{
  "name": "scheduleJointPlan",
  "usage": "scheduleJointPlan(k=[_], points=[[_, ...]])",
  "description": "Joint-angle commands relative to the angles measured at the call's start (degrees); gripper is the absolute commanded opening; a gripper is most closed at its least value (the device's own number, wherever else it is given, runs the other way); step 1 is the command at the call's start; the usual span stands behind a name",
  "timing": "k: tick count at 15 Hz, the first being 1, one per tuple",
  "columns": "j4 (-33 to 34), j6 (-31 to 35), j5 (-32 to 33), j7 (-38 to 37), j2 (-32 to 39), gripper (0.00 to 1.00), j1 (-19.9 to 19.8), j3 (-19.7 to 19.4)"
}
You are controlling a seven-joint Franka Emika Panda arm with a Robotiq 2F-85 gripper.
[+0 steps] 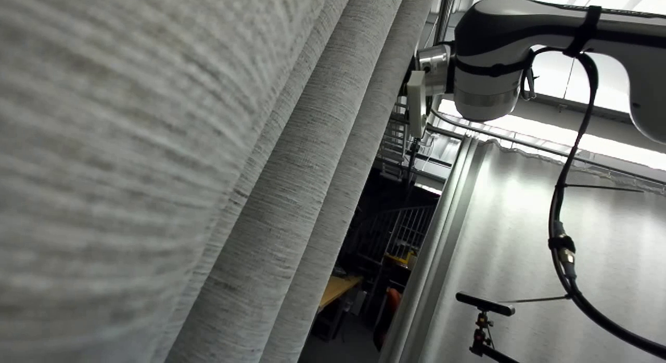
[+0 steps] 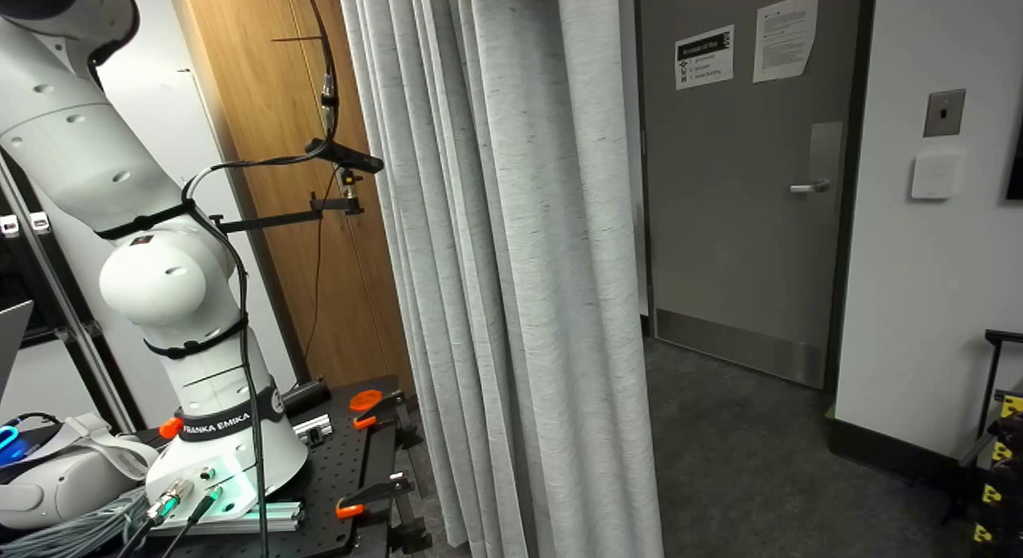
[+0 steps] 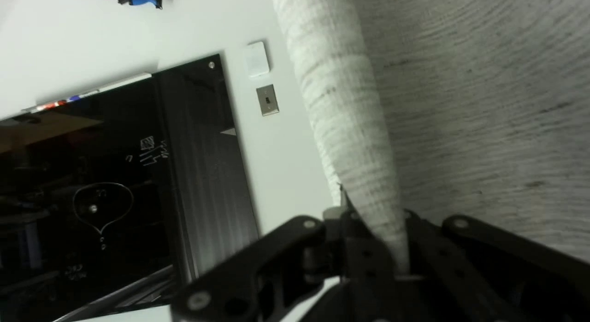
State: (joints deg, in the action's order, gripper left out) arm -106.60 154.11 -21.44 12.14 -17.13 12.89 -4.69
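A light grey woven curtain (image 3: 488,110) fills the right side of the wrist view, its edge fold running down between the gripper's dark fingers. My gripper (image 3: 381,217) is shut on that edge, with the cloth narrowing where it enters the jaws. In an exterior view the curtain (image 1: 312,160) hangs very near the camera, and the arm's wrist (image 1: 436,69) reaches up to its far side; the fingers are hidden there. The same grey cloth (image 2: 551,262) appears to hang in folds beside the arm base in an exterior view, where the gripper is out of frame.
A black glass board (image 3: 92,197) and a light switch (image 3: 267,100) are on the wall beyond. The robot base (image 2: 228,454) stands on a black table (image 2: 336,462) with clamps. A bracket-mounted camera (image 2: 344,156) sticks out near the curtain. Behind is a grey door (image 2: 735,182).
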Motion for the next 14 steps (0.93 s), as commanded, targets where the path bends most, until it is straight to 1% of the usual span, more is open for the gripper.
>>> scheduleJointPlan(k=[1, 5, 9, 14], points=[[3.36, 0.43, 2.14, -1.86, 6.43, 0.00, -5.03, -1.58], [8.74, 2.69, 6.79, -4.52, 12.90, 0.00, -12.22, -3.72], [14.21, 4.48, 10.53, -6.09, 17.08, 0.00, -17.90, -6.01], [16.77, 6.17, 13.50, -6.41, 20.58, 0.00, -24.18, -9.70]])
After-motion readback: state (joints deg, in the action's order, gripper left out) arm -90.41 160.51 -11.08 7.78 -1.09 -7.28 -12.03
